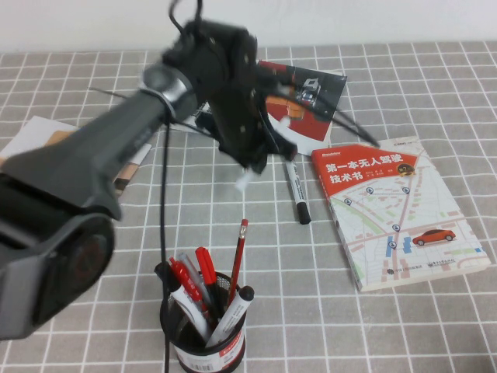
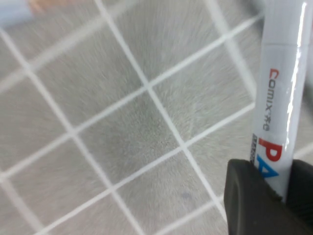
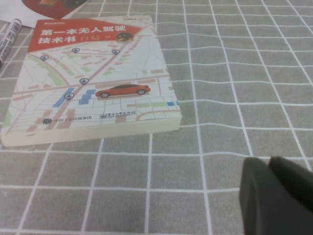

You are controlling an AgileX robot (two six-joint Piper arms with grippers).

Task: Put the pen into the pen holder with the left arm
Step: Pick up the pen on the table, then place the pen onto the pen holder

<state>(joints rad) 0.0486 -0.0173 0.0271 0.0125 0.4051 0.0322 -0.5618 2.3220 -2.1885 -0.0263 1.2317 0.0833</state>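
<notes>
My left gripper (image 1: 254, 158) hangs above the middle of the table, shut on the white pen (image 1: 242, 183), whose white end sticks out below the jaws. In the left wrist view the pen (image 2: 286, 88) shows red and blue lettering and sits clamped between the black fingers (image 2: 247, 196) of the left gripper (image 2: 271, 171), over bare checked cloth. The black mesh pen holder (image 1: 203, 330) stands at the near edge, in front of the gripper and apart from it; it holds red pens, a red pencil and a marker. My right gripper (image 3: 271, 169) is shut and empty, low over the cloth near the book.
A black-capped white marker (image 1: 297, 190) lies on the cloth right of the left gripper. A map-cover book (image 1: 396, 210) lies at the right and shows in the right wrist view (image 3: 93, 78). A red brochure (image 1: 311, 97) lies behind, another booklet (image 1: 46, 140) at far left.
</notes>
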